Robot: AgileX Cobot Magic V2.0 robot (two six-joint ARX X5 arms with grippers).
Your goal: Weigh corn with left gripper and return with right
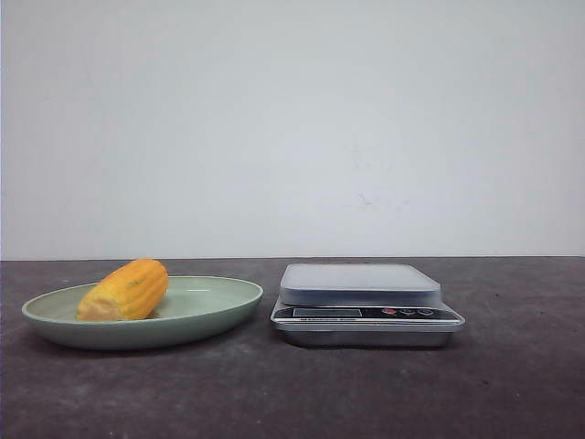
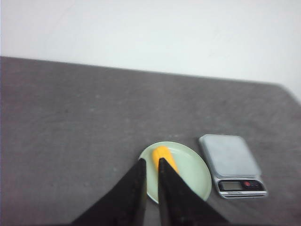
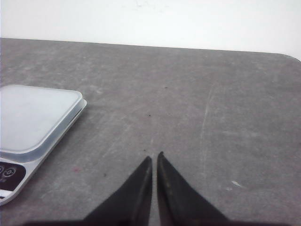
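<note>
The corn (image 1: 125, 289) is a short yellow-orange cob lying on its side on the left part of a pale green plate (image 1: 215, 306). In the left wrist view the corn (image 2: 162, 156) and plate (image 2: 194, 170) lie well below my left gripper (image 2: 151, 161). Its two black fingers are slightly parted with nothing between them, and one finger covers the cob's near end. My right gripper (image 3: 154, 156) hovers over bare table to the right of the scale (image 3: 33, 117), its fingers almost together and empty. Neither gripper shows in the front view.
A silver kitchen scale (image 1: 361, 285) with a pale flat platform stands just right of the plate, its display and buttons facing the front. In the left wrist view the scale (image 2: 230, 158) sits beside the plate. The dark grey table (image 1: 512, 384) ends at a white wall.
</note>
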